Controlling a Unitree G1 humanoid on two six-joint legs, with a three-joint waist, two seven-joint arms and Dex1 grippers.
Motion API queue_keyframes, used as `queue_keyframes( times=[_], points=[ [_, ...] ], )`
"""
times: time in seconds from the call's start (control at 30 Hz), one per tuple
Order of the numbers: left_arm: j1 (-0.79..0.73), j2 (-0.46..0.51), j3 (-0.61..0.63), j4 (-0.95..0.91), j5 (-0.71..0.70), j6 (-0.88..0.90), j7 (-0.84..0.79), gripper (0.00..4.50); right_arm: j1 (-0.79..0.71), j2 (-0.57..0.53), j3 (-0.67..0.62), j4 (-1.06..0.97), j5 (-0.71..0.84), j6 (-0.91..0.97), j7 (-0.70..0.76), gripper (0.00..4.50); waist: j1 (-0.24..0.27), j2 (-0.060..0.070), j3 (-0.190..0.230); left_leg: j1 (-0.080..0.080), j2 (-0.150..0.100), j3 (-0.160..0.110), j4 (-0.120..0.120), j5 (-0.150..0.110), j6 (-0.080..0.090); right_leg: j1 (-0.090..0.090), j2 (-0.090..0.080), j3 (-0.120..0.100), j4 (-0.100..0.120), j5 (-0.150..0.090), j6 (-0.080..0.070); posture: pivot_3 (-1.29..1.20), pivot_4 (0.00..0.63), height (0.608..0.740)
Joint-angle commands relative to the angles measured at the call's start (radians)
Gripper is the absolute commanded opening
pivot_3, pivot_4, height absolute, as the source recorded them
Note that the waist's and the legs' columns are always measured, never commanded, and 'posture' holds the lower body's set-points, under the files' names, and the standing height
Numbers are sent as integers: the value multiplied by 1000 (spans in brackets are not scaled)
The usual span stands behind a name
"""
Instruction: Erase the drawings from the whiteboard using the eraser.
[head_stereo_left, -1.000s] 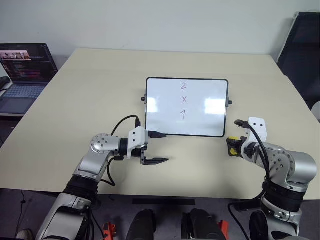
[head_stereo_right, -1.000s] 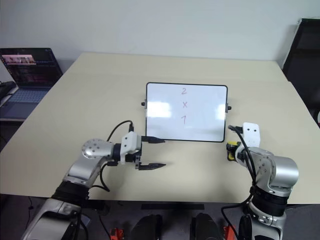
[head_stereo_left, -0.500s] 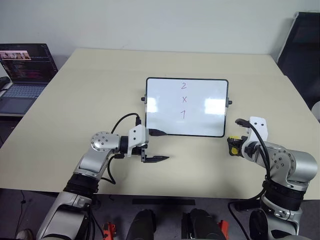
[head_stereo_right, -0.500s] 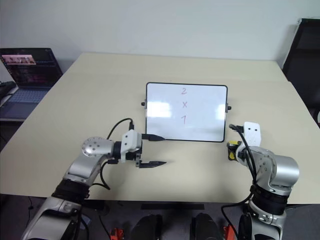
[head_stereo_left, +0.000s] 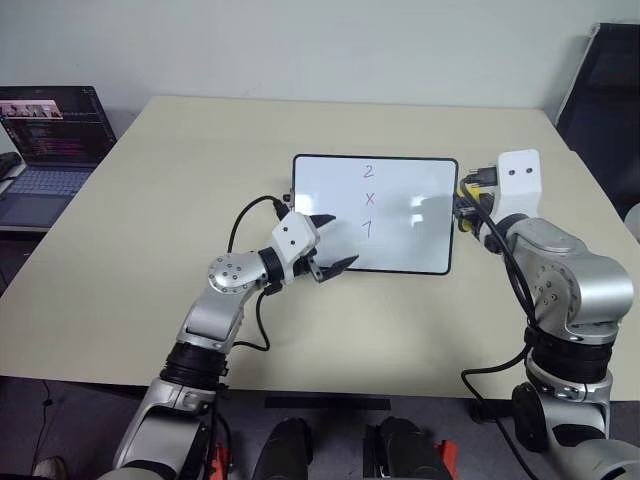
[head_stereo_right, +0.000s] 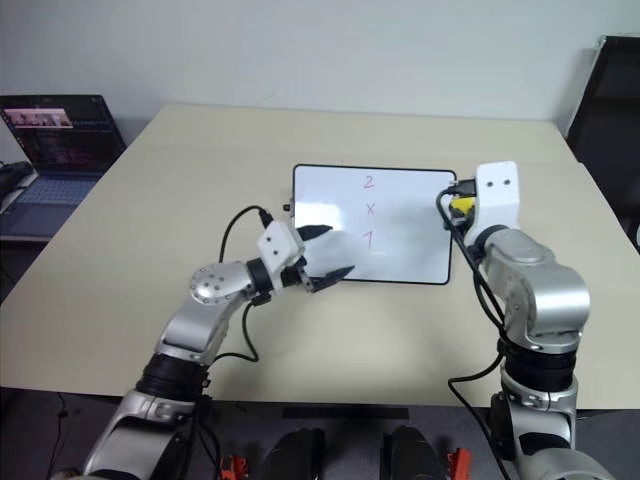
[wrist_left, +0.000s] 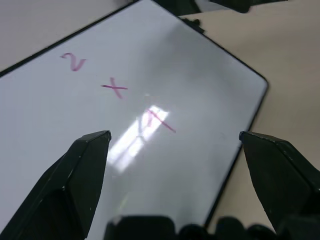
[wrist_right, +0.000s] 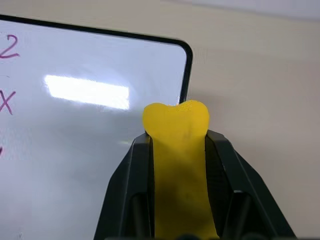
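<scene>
Leftmost, a laptop (head_stereo_left: 45, 140) sits beside the beige bench (head_stereo_left: 150, 200), whose near side lies bare. Centrally, the whiteboard (head_stereo_left: 400, 240) carries the drawings (head_stereo_left: 368, 200). Left gripper (head_stereo_left: 330, 245) hangs over its left edge, jaws released. Right gripper (wrist_right: 176, 117), jaws grasping the eraser (wrist_right: 177, 150), hovers at its right edge.

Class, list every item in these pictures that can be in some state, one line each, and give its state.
whiteboard: propped up at a tilt on the table, not yet wiped.
drawings: "2", "x", "1" in red, all intact.
eraser: clamped in the right gripper, off the table, above the board's right edge.
right gripper: shut on the eraser.
left gripper: open, empty, over the board's near left corner.
laptop: lid open, screen lit.
</scene>
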Motion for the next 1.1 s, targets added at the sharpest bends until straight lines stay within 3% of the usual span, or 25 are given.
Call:
queue_keyframes(
  times=[0.03, 0.2, 0.47, 0.77, 1.1],
  points=[
    [-25, -53, 55, -45, 20, 80, 161, 4500, -83, 7, 74, 105, -48, -190, 10, 990, -2, 0, 0, 0, 0, 0, 0, 0, 0, 0, 0, 0, 0, 0, 0, 0, 150, 740],
    [-22, -83, 80, -38, 89, 110, 325, 4500, -234, 87, 165, 407, -105, -459, 28, 990, -12, 0, 0, 1, 1, 0, 1, 0, 0, 0, 1, 0, 1, 1, 0, 0, 150, 740],
    [49, -44, 92, -105, 91, 133, 347, 4500, -355, 157, 235, 704, -147, -691, 96, 990, 1, 0, 0, -1, 0, 0, 1, 0, -1, -1, -1, 0, 0, 1, 0, 0, 150, 740],
    [75, -15, 108, -155, 90, 160, 352, 4500, -397, 182, 257, 822, -184, -751, 145, 990, 2, 0, 0, -1, 0, -1, 1, 0, -1, -1, -2, -1, 1, 1, 0, 0, 150, 740],
    [44, -10, 120, -159, 88, 172, 360, 4500, -372, 133, 338, 834, -275, -688, 227, 990, 2, 0, 0, 0, 0, -1, 2, 0, -1, 0, -2, -1, 1, 1, 0, 0, 150, 740]
  ],
)
